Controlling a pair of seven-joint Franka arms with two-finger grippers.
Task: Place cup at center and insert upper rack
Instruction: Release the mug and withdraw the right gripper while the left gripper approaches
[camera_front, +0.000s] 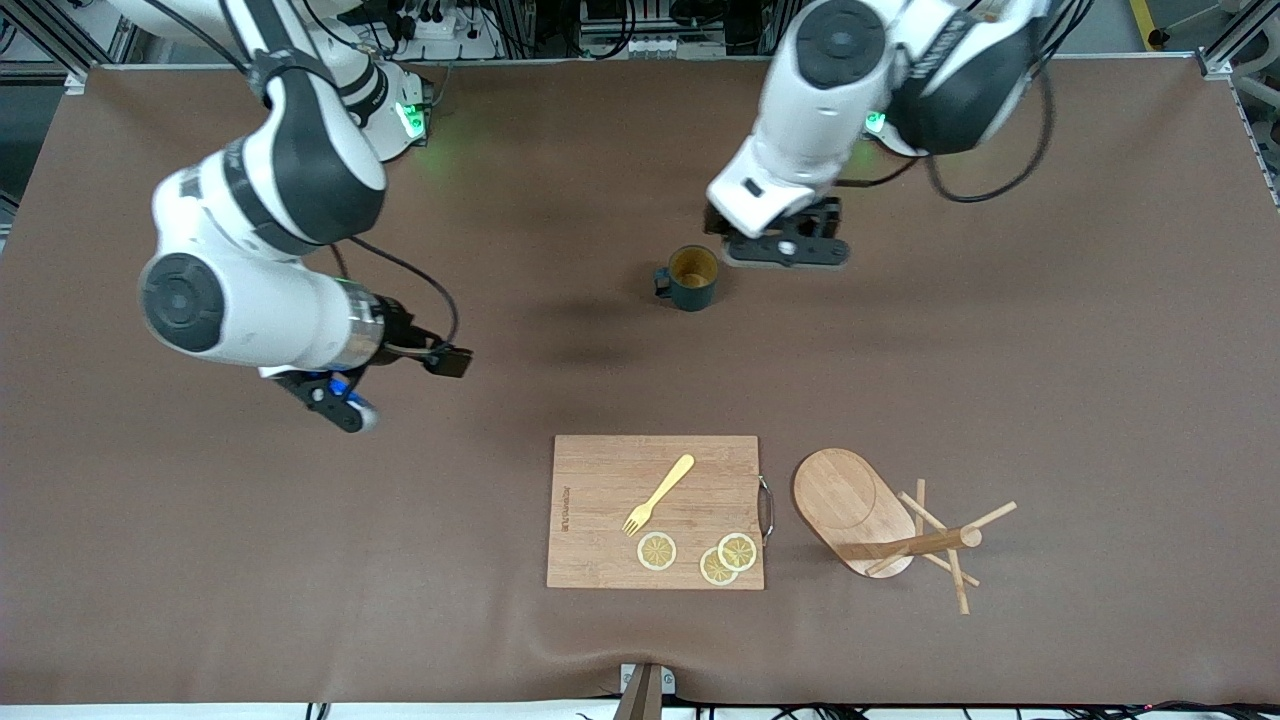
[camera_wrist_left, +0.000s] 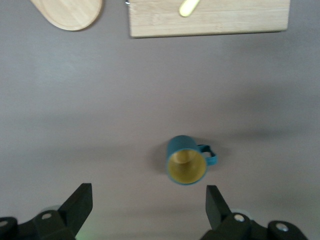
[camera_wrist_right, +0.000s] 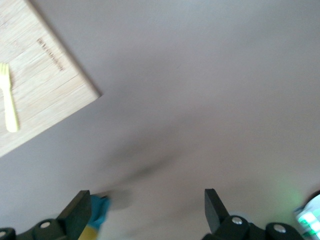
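The cup (camera_front: 690, 277), dark teal with a tan-yellow inside, stands upright near the table's middle. My left gripper (camera_front: 785, 245) hangs open and empty beside it, toward the left arm's end. In the left wrist view the cup (camera_wrist_left: 186, 161) sits just past my open left gripper (camera_wrist_left: 148, 200), apart from both fingers. The upper rack (camera_front: 860, 515) stands upright on its base near the front camera, its post and pegs rising above the base. My right gripper (camera_front: 335, 400) is open and empty over bare table toward the right arm's end. It is also seen in the right wrist view (camera_wrist_right: 147, 204).
A wooden cutting board (camera_front: 600, 540) lies beside the rack, carrying a yellow fork (camera_front: 660, 493) and three lemon slices (camera_front: 657, 550). The board (camera_wrist_left: 210, 20) and the rack's base (camera_wrist_left: 70, 12) show in the left wrist view. A teal and yellow patch (camera_wrist_right: 97, 215) shows by one right finger.
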